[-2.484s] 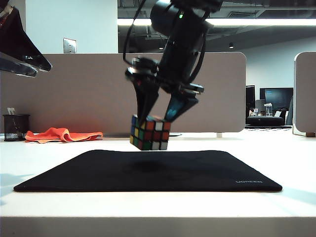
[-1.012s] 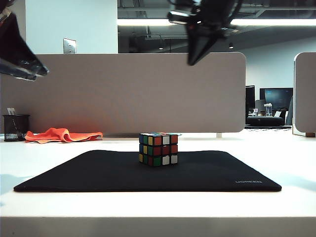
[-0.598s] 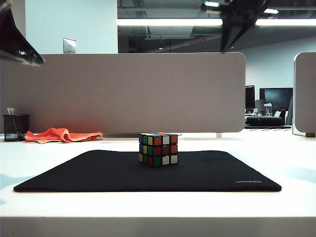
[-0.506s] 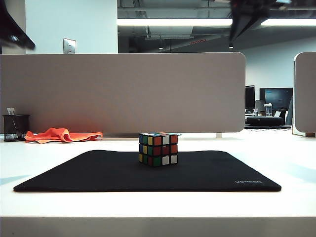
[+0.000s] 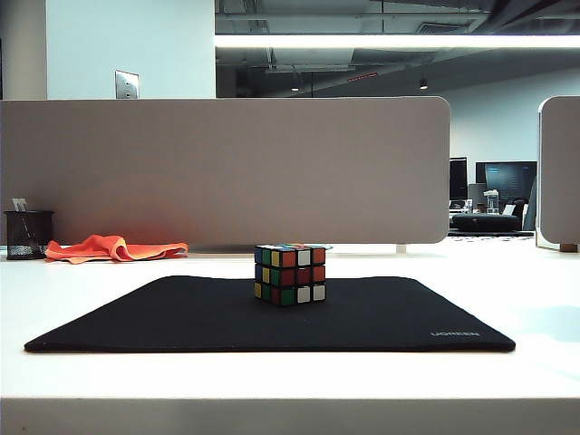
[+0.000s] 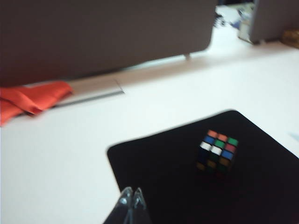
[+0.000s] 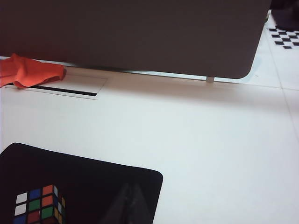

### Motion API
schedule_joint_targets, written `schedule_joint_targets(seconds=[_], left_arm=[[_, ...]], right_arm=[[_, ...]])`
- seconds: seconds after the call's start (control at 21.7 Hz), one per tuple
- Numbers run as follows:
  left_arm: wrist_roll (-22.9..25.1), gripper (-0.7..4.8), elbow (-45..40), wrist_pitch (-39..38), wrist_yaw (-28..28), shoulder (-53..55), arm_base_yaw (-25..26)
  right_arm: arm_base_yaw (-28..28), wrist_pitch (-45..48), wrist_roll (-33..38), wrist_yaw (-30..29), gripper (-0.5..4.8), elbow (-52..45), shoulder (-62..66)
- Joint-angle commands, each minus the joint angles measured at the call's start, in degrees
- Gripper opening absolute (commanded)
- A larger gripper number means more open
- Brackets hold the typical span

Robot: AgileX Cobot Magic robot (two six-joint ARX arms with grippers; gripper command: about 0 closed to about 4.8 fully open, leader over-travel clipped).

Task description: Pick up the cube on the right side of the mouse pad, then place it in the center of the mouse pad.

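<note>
The cube, black-framed with coloured stickers, rests on its own near the middle of the black mouse pad. Only my right gripper still shows in the exterior view, at the top right edge. In the left wrist view my left gripper is shut and empty, high above one edge of the mouse pad, well apart from the cube. My right gripper shows as dark fingers pressed together, shut with nothing in it, above a corner of the mouse pad, with the cube off to one side.
An orange cloth and a black mesh pen cup sit at the back left. A grey divider panel runs along the rear of the white table. A cable slot lies near the cloth.
The right gripper let go of the cube on the pad, then rose and swung right to the top right edge of the exterior view. The left gripper lifted out of that view. The cube stayed where it was set down.
</note>
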Motion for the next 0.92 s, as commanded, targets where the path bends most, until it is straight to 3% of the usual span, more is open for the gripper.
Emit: schedule_joint_targets(seconds=[0.05,0.37,0.6,0.74,0.92], left_arm=[[-1.9,-0.06,-0.8,-0.2,-1.3,-4.5,0.0],[-9.4,-0.06,-10.9,3.2,-6.2,-14.1,0.0],[-10.6,-0.06,-17.4,4.2,-9.6,-16.0,0.0],[-11.1,-0.06,-19.7,6.3,-11.4,-16.0,-0.1],[-11.2,-0.06,-21.7,7.4,-12.4,-17.1,-0.1]], right_arm=[[0.0,5.7,0.3,0.3,-0.04,-7.2,-7.5],[0.1,9.4,0.2,3.7,-0.04,-21.0,-24.7],[0.1,3.1,0.2,5.4,-0.04,-30.8,-36.1],[0.1,-5.0,7.0,8.8,-0.04,-34.5,-41.9],[0.4,-2.3,3.4,10.6,-0.04,-38.6,-51.1]])
